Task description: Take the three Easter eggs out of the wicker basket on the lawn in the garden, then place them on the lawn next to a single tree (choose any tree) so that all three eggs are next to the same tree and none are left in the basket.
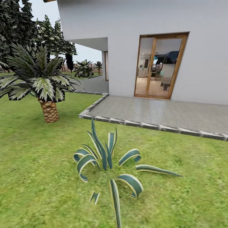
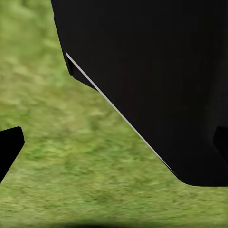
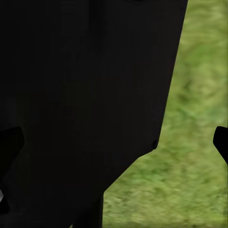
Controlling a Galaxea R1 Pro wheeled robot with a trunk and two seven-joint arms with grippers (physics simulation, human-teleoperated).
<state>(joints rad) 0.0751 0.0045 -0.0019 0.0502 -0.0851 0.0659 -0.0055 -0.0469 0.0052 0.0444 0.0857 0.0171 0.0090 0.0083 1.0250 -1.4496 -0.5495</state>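
Across the head view, the lawn [image 1: 34, 158] is spreading from the near edge up to a grey paved patio [image 1: 164, 112] with a striped kerb, which is lying in front of a white house [image 1: 136, 34]. A wood-framed glass door [image 1: 160, 66] is standing shut in the house wall. Near the lower middle of the grass, a spiky plant with blue-green, cream-edged leaves [image 1: 107, 164] is sprouting straight from the ground. At the left, a short palm [image 1: 42, 82] with a scaly brown trunk is rising from the lawn, with dark conifers [image 1: 19, 28] standing behind it. No eggs, wicker basket or thick grey-brown tree are appearing here, so the robot is probably travelling through the garden and looking for them.

Turning to the left wrist view, blurred lawn [image 2: 71, 156] is showing beneath a large black part of the robot's own body. Dark tips of the left pincer [image 2: 116, 145] are sitting at opposite edges, well apart, with nothing between them.

Moving to the right wrist view, the same black body is covering much of the picture, with grass [image 3: 190, 156] beside it. The right pincer [image 3: 116, 142] is likewise showing its tips spread wide and empty, presumably ready for an egg.
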